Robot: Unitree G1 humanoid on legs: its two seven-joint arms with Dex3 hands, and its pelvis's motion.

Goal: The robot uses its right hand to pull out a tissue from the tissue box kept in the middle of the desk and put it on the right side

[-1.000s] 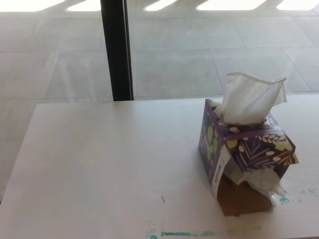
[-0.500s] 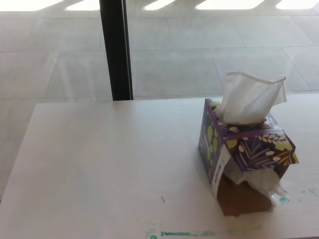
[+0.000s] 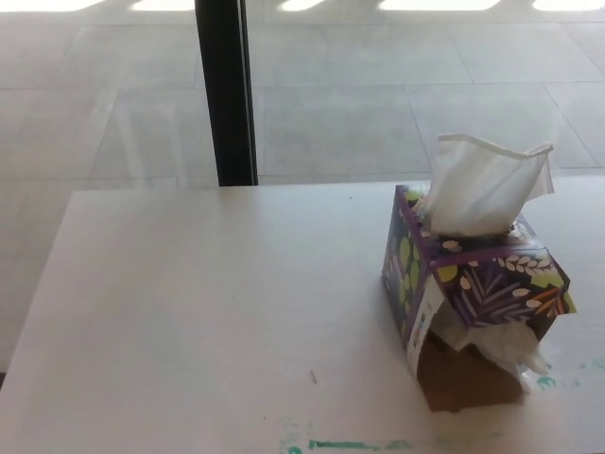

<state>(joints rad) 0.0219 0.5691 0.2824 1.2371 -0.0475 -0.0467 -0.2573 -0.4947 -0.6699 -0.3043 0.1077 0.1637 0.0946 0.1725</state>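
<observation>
A purple tissue box (image 3: pixel 473 284) with a leaf pattern stands on the right half of the pale desk (image 3: pixel 208 312). A white tissue (image 3: pixel 487 184) sticks up out of its top opening. The box's front side is torn open, and crumpled clear plastic and tissue (image 3: pixel 506 345) spill out over the brown cardboard base. Neither of my hands shows in the head view.
A black post (image 3: pixel 227 90) stands behind the desk's far edge, with tiled floor beyond it. Green marks (image 3: pixel 354 443) run along the desk's near edge. The desk's left edge is at picture left.
The whole picture has shifted slightly right, so the camera has moved. The box and tissue keep their place on the desk.
</observation>
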